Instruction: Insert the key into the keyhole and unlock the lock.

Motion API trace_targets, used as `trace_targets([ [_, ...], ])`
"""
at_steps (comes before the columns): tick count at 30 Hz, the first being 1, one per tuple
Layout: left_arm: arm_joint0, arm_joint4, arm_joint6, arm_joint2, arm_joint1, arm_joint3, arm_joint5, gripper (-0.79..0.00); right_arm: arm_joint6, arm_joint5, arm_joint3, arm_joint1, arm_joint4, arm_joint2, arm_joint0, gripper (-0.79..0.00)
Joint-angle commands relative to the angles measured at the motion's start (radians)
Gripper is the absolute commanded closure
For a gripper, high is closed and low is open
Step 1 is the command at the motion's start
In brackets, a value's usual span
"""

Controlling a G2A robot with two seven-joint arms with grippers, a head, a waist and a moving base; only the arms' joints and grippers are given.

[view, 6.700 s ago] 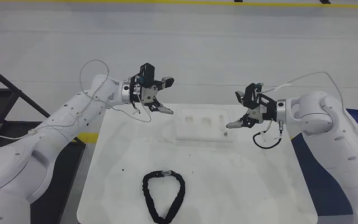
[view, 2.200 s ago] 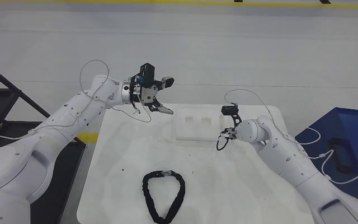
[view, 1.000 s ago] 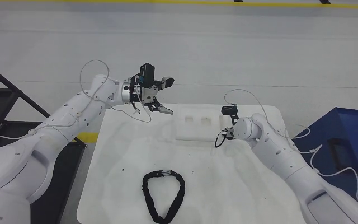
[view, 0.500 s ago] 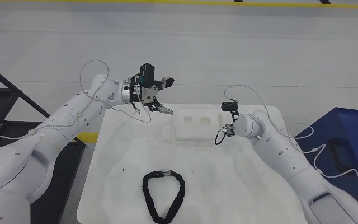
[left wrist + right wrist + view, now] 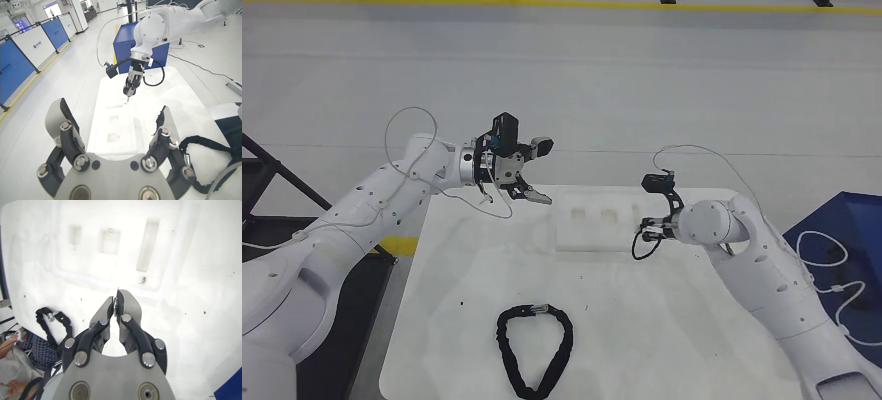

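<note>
Pinching one key point(image 5: 114, 306): right hand point(image 5: 115, 296); left hand point(image 5: 113, 106) spread wide, empty; one chain lock point(image 5: 533, 311).

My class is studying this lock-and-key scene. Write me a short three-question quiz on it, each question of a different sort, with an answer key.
1. True or false: the right claw is shut on the key.
2. Fill in the blank: the left claw is ____ and holds nothing.
3. Where is the chain lock? A) in the left claw B) lying on the table C) hanging from the right claw

Key: 1 true; 2 open; 3 B.
</note>
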Motion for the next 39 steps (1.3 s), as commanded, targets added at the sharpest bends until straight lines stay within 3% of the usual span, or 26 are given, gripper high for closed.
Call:
trace_targets([
  [1, 0.0, 0.0, 0.0, 0.0, 0.0, 0.0, 0.0, -0.785, 0.007, -0.041, -0.037, 0.009, 0.062, 0.045, -0.032, 0.0],
  [5, 0.0, 0.0, 0.0, 0.0, 0.0, 0.0, 0.0, -0.785, 0.028, -0.135, -0.078, 0.022, 0.198, 0.124, -0.086, 0.0],
  [8, 0.0, 0.0, 0.0, 0.0, 0.0, 0.0, 0.0, -0.785, 0.053, -0.247, -0.078, 0.028, 0.389, 0.187, -0.13, 0.0],
  [12, 0.0, 0.0, 0.0, 0.0, 0.0, 0.0, 0.0, -0.785, 0.076, -0.314, -0.101, 0.042, 0.48, 0.254, -0.177, 0.0],
  [25, 0.0, 0.0, 0.0, 0.0, 0.0, 0.0, 0.0, -0.785, 0.053, -0.342, -0.219, 0.087, 0.581, 0.471, -0.346, 0.0],
  [34, 0.0, 0.0, 0.0, 0.0, 0.0, 0.0, 0.0, -0.785, 0.053, -0.342, -0.219, 0.087, 0.581, 0.471, -0.346, 0.0],
  [39, 0.08, -0.009, -0.1, -0.003, 0.002, -0.038, 0.058, -0.785, 0.053, -0.342, -0.219, 0.087, 0.581, 0.471, -0.346, 0.0],
])
